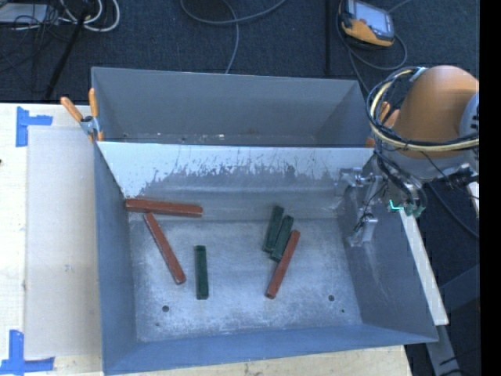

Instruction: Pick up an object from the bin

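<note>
Gripper (362, 227) at the right wall of the grey metal bin (235, 116), well apart from the sticks

Whether the gripper is open or closed I cannot tell, and nothing shows in it. The nearest things lie mid-floor: two dark green rectangular bars (276, 231) side by side, with a reddish-brown flat stick (282, 265) touching their lower end. Further left are a single dark green bar (201, 272) and two more reddish-brown sticks, one level (163, 207) and one slanting (164, 248), meeting at a corner. All look stiff, light and smooth-sided, likely to slip or swing if pinched near an end, so the hold belongs across the narrow width at mid-length. The single green bar lies clear of any neighbour and seems the easiest to take
</note>
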Controlling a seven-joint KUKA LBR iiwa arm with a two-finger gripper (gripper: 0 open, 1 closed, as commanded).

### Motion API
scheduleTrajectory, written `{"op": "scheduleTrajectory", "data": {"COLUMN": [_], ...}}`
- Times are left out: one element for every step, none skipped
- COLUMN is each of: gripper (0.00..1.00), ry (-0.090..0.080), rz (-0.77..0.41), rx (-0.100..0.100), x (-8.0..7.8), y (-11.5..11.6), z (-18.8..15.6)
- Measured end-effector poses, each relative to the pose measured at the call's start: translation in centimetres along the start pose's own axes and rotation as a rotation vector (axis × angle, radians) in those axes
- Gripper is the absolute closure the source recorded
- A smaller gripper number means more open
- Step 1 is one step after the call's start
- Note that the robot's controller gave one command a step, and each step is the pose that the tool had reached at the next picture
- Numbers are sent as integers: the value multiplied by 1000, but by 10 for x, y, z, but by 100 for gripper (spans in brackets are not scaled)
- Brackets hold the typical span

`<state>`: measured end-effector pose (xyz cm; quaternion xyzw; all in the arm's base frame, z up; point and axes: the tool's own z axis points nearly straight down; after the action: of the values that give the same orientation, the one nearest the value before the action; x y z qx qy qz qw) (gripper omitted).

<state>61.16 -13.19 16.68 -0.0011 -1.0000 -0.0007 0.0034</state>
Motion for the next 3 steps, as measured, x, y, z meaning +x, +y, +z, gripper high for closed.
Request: {"op": "scheduleTrajectory", "data": {"gripper": [0,0,100], "ry": [-3,-7,-11], "rz": [-103,-459,-459], "rx": [-3,1,3], "x": [29,-5,-7], "y": [76,110,109], "z": [17,95,90]}}
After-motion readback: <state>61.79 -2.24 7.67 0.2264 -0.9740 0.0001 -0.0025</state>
